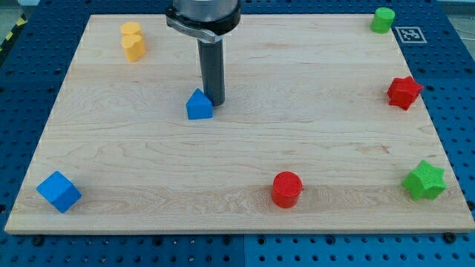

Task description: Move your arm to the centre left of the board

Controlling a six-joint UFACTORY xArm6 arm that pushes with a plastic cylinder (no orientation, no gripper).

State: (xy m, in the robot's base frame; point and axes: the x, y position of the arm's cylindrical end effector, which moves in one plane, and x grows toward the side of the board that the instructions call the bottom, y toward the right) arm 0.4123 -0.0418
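My rod comes down from the view's top, and my tip (214, 101) rests on the wooden board (245, 148) left of its middle. The tip stands right beside a small blue house-shaped block (199, 105), at that block's right, touching it or nearly so. The board's centre left lies to the left of the tip and the blue block.
A yellow block (133, 41) sits at the top left. A blue cube (59, 191) sits at the bottom left. A red cylinder (286, 189) is at bottom centre. A green star (424, 180), a red star (404, 92) and a green cylinder (383, 20) line the right side.
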